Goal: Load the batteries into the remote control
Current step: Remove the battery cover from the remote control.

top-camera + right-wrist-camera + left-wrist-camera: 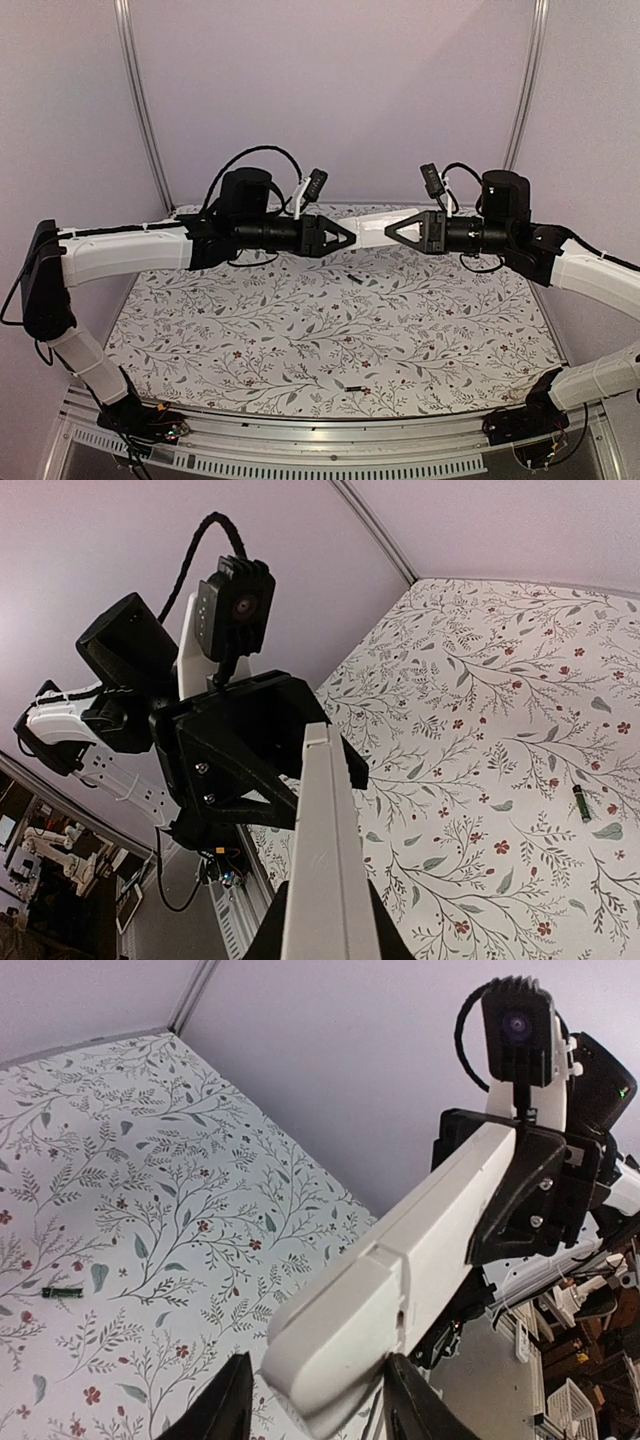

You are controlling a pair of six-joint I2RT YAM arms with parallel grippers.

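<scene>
The white remote control (372,229) hangs level above the far middle of the table, held at one end. My left gripper (346,237) has its jaws round the remote's broad end (330,1335), closing on it. My right gripper (396,230) pinches the broad faces of the other end (325,830) and is shut on it. One of the batteries (354,278), a small dark stick, lies on the cloth below the remote. It also shows in the left wrist view (62,1291) and the right wrist view (580,803). The other battery (355,388) lies near the front edge.
The table (200,330) wears a white cloth with a leaf print. Pale walls and metal posts (140,100) close in the back and sides. A metal rail (320,440) runs along the near edge between the arm bases.
</scene>
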